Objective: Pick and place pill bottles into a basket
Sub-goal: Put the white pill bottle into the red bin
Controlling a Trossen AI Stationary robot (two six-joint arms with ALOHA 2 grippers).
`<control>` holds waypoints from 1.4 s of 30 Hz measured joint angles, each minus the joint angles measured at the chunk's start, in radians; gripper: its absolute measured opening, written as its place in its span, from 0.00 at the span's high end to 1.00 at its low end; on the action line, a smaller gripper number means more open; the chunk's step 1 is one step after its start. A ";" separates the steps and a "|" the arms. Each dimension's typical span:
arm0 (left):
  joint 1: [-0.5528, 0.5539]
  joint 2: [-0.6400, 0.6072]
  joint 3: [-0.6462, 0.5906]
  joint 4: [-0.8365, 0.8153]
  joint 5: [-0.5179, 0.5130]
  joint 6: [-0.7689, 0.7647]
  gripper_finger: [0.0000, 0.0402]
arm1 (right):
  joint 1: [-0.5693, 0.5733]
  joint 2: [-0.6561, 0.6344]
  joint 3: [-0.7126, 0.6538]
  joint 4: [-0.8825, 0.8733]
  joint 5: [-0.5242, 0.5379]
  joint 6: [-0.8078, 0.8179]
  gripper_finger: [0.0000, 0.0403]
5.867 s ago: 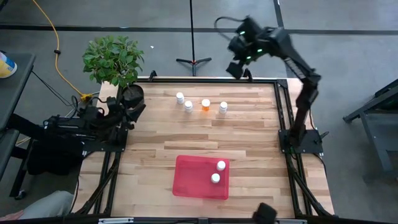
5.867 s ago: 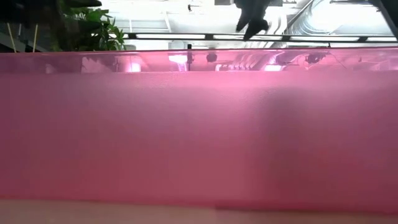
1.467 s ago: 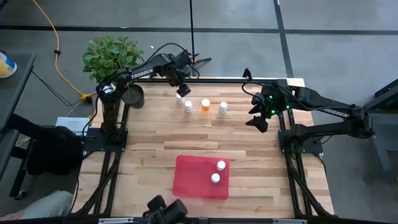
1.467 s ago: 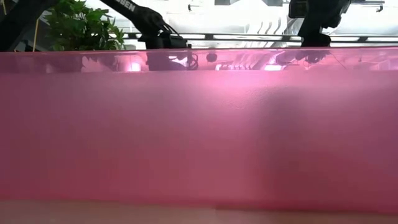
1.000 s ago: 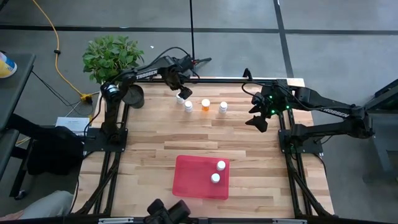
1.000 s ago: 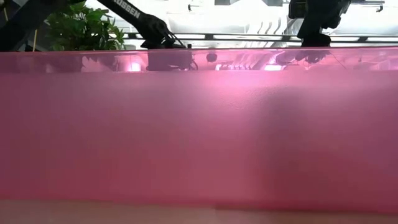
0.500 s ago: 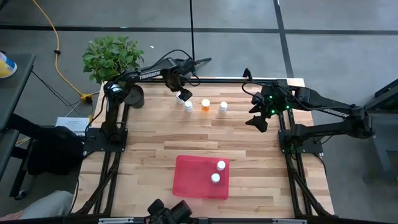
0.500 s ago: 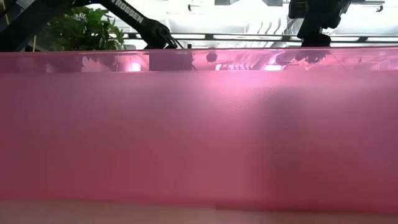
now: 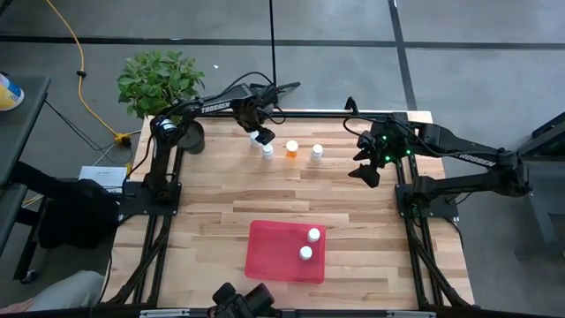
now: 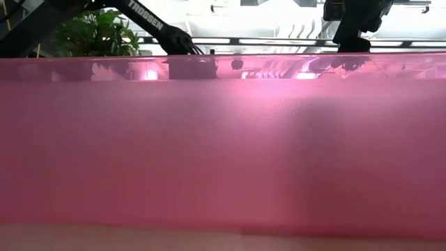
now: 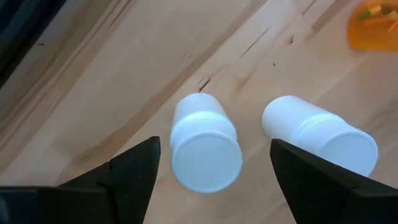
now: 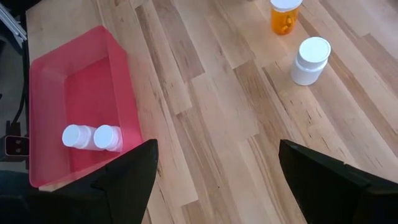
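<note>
Four pill bottles stand upright on their bases in a row near the table's far edge: two white ones at the left [image 9: 267,152], an orange one [image 9: 291,147] and a white one [image 9: 316,152]. My left gripper [image 9: 258,134] is over the leftmost white bottle [image 11: 205,149], open, with a finger on either side of it and a gap to each. The red-pink basket [image 9: 265,256] lies near the front edge with two white bottles [image 9: 313,234] [image 9: 305,253] in it. My right gripper [image 9: 369,168] hangs open and empty by the table's right edge.
A black plant pot [image 9: 188,134] with a green plant [image 9: 159,79] stands at the table's far left corner, close to my left arm. The basket's pink wall [image 10: 223,153] fills the low view. Bare wood lies between the bottle row and the basket.
My left gripper has come down over the leftmost white bottle at the far edge, staying open. The bottles and the basket have kept their places.
</note>
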 joint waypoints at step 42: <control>0.001 -0.002 0.000 -0.032 0.062 0.002 0.52 | 0.000 0.000 0.000 0.000 0.000 0.003 0.20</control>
